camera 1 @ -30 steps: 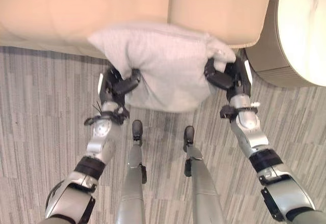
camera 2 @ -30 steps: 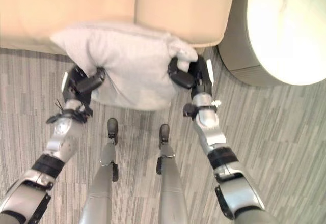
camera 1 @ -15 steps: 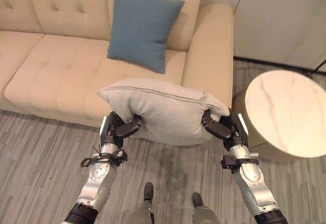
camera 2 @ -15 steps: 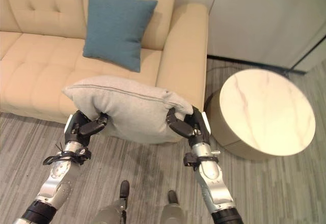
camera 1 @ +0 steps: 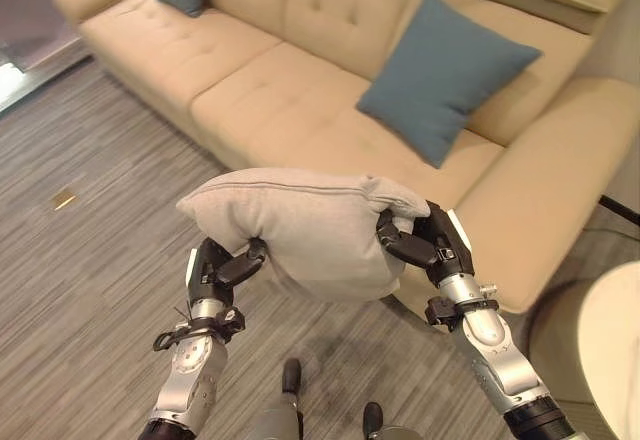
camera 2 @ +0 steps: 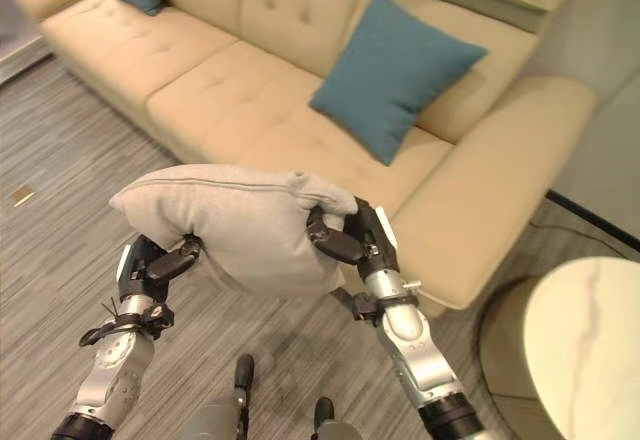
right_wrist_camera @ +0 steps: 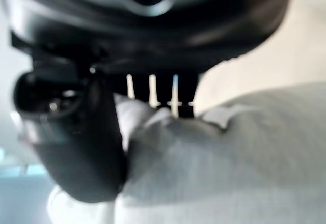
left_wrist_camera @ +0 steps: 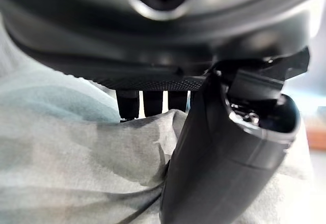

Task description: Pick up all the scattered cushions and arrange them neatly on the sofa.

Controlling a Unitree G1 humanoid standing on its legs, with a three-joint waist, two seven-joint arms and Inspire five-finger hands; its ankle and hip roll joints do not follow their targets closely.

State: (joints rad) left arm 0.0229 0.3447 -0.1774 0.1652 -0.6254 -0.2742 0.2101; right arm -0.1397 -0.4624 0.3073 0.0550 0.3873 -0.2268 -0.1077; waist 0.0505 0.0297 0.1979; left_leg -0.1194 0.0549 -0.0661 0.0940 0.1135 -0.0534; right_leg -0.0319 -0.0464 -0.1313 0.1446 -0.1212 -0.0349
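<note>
Probably a living room: a tufted beige sofa [camera 1: 330, 90], round marble side table [camera 2: 585, 355], striped carpet [camera 1: 80, 260].

Pale grey cushion [camera 1: 300, 225], teal cushions [camera 1: 447, 72], tufted beige sofa [camera 1: 300, 100], grey streaked floor [camera 1: 80, 260], dark fingers [left_wrist_camera: 140, 102].

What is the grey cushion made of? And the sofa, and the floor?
The grey cushion, pinched by the left hand and right hand, looks like soft matte woven or fleecy fabric; it dents and creases where it is gripped. The sofa seems smooth beige leather or faux leather, with button tufting and a slight sheen. The floor looks like streaky grey carpet or vinyl; hard to tell.
</note>
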